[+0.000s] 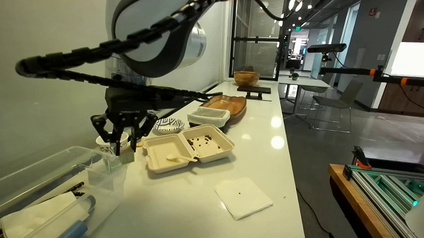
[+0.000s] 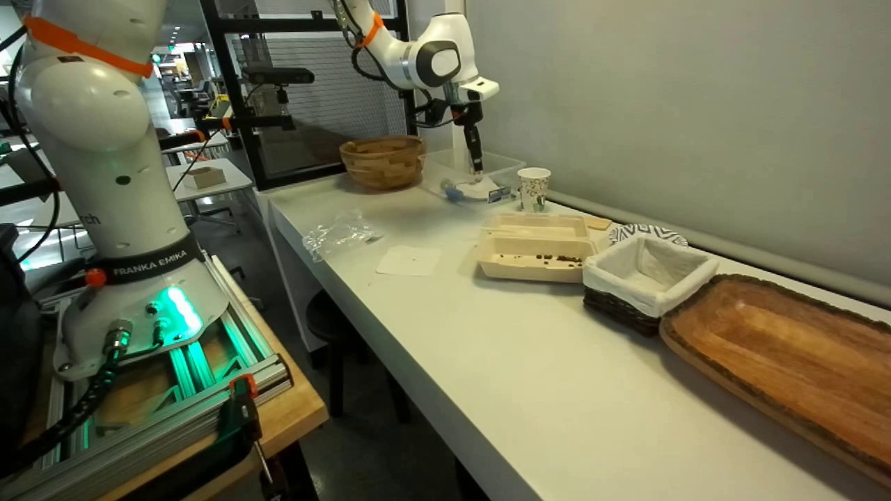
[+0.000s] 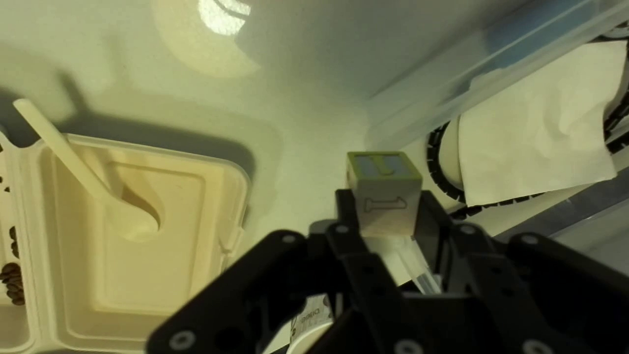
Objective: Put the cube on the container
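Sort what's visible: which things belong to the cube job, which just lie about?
Job: small pale green-edged cube; black claw; transparent plastic bin or beige clamshell box (unclear which).

Lying about: white patterned paper cup; square white napkin; brown wooden tray.

In an exterior view, left, the arm (image 2: pixel 118 174) reads "ch" and, on its band (image 2: pixel 150 262), "FRANKA EMIKA". In the wrist view, right of centre, the cube (image 3: pixel 385 199) shows a sideways "1".

the jaws hold a pale, yellow-edged cube (image 3: pixel 387 199).
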Robot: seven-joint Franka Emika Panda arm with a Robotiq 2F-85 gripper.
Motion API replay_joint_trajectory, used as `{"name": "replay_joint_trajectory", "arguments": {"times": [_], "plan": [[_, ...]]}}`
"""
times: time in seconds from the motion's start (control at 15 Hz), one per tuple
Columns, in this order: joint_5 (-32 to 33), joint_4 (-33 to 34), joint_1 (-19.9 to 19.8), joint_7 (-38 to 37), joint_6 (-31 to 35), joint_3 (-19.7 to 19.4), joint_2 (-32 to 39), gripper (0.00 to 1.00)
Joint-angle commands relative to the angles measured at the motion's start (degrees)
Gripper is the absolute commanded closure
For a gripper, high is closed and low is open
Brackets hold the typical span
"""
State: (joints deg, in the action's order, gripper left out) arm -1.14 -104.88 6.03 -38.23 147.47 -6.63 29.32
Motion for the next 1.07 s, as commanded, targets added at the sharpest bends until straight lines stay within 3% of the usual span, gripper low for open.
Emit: {"name": "replay_joint_trajectory", "arguments": {"times": [0.0, 0.13, 0.27, 0.33, 0.4, 0.73, 1.0], "plan": [[-1.54, 1.61, -0.41, 0.62, -1.39, 0.43, 1.27, 0.91], [-1.89, 1.65, -0.51, 0.61, -1.04, 0.56, 1.37, 0.91], [-2.23, 1.69, -0.60, 0.65, -0.94, 0.68, 1.49, 0.79], [-2.53, 1.74, -0.70, 0.79, -0.99, 0.83, 1.52, 0.54], [-2.62, 1.79, -0.68, 0.72, -0.98, 0.82, 1.55, 0.41], [-3.37, 2.30, -0.68, 0.77, -1.28, 0.99, 2.01, 0.04], [-3.80, 1.71, -0.69, 1.49, -2.85, 1.53, 0.30, 0.00]]}}
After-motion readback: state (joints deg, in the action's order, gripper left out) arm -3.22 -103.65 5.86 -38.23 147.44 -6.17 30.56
